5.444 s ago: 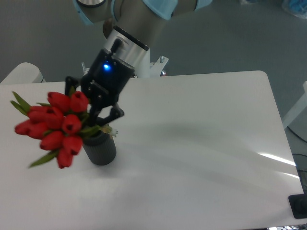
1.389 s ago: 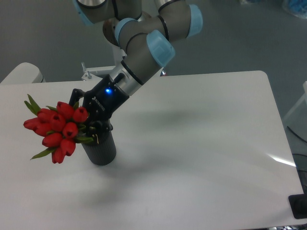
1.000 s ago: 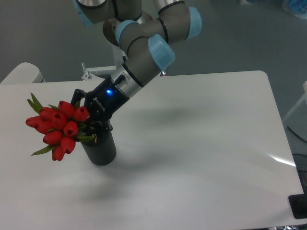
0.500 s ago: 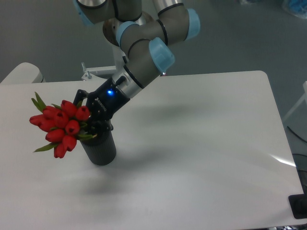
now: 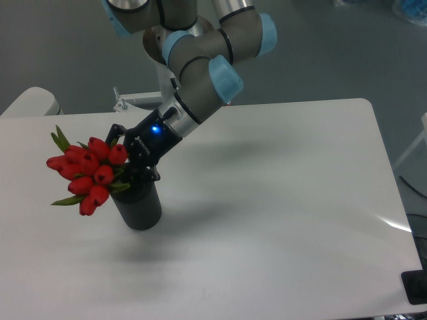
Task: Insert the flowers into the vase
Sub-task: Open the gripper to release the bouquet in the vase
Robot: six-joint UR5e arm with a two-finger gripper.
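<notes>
As seen from a fixed camera above the desk: one robot arm reaches down from the upper left of the frame toward a vase.

Flowers: the flowers [image 5: 85, 172] are a tight bunch of red tulip buds with narrow green leaves, tilted out to the left of the vase mouth — the heads hang well clear of it, at the left of the frame.

Vase: the vase [image 5: 139, 207] is a small, near-black cylinder with matte sides, standing upright on the desk at lower left; its mouth is hidden behind the tool and the leaves.

Tool: the tool [image 5: 137, 172] is black with a blue light glowing on its body. It sits right over the vase mouth, clenched around the base of the bunch, as far as the picture lets me judge.

Stems: not visible, so whether they are already inside the vase cannot be told.

Step in hand, a judgement: bringing the bunch upright and lowering it in.

Doing it well: tip the heads toward vertical first, keep the stems centred over the mouth, then lower slowly — the bunch is wider than the vase and could catch the rim or tip it.

Desk: the desk [image 5: 280, 200] is white, smooth and slightly glossy, with rounded corners.
</notes>
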